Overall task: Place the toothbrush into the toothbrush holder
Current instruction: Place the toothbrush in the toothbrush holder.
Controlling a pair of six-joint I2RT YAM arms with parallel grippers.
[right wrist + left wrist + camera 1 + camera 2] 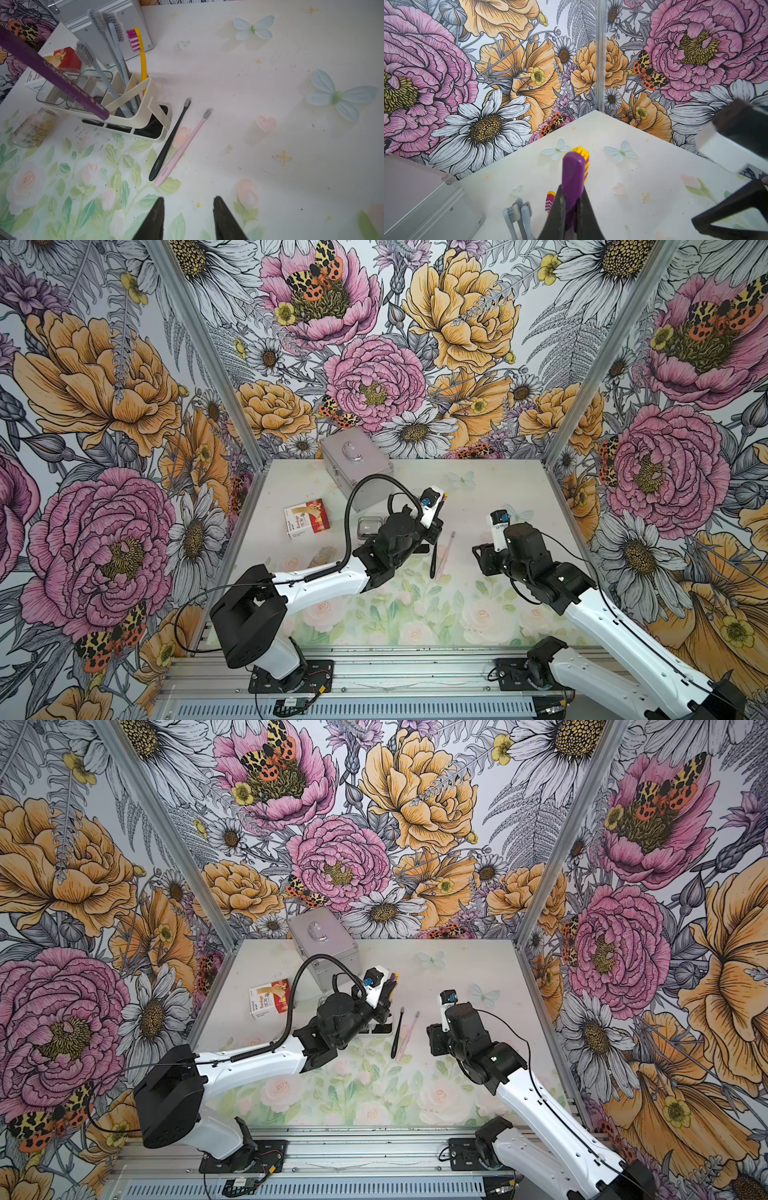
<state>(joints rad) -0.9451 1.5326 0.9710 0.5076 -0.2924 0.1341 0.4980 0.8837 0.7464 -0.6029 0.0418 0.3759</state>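
The purple toothbrush (574, 172) is a light, stiff plastic stick with a smooth handle and soft yellow bristles. It is easy to carry, though I judge it apt to pivot in a narrow pinch. The left gripper (572, 194) is closed tight on its neck, just below the head, leaving the long handle free to go down first. It hangs slanted above the toothbrush holder (145, 91), left of the tabletop's (270, 104) middle. The right gripper (188, 199) stands partly open and empty, over bare tabletop near the black toothbrush (168, 143) and pink toothbrush (182, 147) that lie just right of the holder.

Whether the handle's tail is over the white slotted compartment or short of it, I cannot tell. In both top views the left arm covers most of the holder, and the left wrist view cuts the handle off below the jaws — only the bristle heads of the stored brushes show there.
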